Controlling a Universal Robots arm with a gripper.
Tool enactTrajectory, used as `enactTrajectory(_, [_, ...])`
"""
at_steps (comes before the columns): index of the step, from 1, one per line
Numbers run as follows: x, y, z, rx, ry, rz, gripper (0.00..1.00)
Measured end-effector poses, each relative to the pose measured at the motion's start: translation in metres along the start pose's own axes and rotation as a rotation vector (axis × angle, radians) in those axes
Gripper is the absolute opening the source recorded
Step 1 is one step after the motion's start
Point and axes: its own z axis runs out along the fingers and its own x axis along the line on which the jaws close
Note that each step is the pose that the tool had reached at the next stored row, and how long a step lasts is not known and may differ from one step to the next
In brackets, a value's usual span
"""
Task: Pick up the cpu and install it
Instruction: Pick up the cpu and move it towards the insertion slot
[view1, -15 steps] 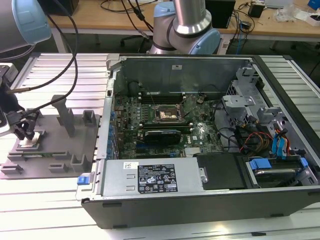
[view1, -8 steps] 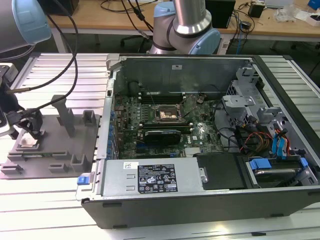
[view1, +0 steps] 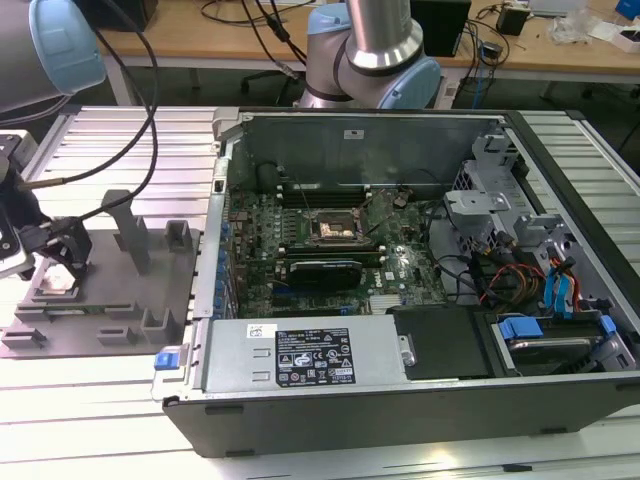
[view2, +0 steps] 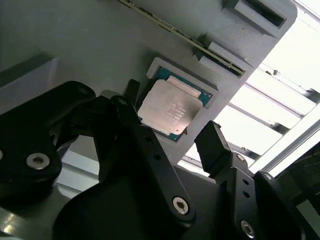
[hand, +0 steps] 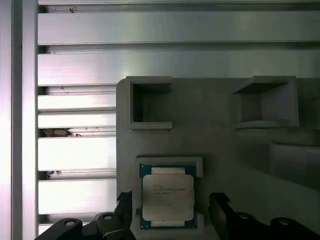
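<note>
The cpu (hand: 167, 197), a small square chip with a pale silver top and a green rim, lies in a shallow recess of the grey plastic plate (hand: 215, 150). My gripper (hand: 171, 202) hangs just above it, open, with one black finger on each side of the chip and a small gap to each edge. The second wrist view shows the same: the cpu (view2: 170, 111) lies between the spread fingers of the gripper (view2: 172, 112). In the exterior view the gripper (view1: 62, 262) is at the far left over the cpu (view1: 58, 281). The dark socket (view1: 338, 228) sits on the green motherboard (view1: 300, 250).
The open computer case (view1: 400, 390) lies on the ribbed metal table (view1: 110, 400) at the exterior view's right. Upright pegs (view1: 130, 235) rise from the grey plate (view1: 120, 310) beside my gripper. Cables (view1: 130, 150) trail from the arm. Drive bays and wiring fill the case's right side.
</note>
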Motion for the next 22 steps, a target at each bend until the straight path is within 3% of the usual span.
enactTrajectory(13, [0.0004, 0.004, 0.0129, 0.0021, 0.0001, 0.0, 0.72])
enactTrajectory(17, [0.0004, 0.0039, 0.0141, 0.0093, -0.0001, 0.0, 0.72])
enactTrajectory(22, [0.0004, 0.0039, 0.0143, 0.0093, -0.0001, 0.0, 0.72])
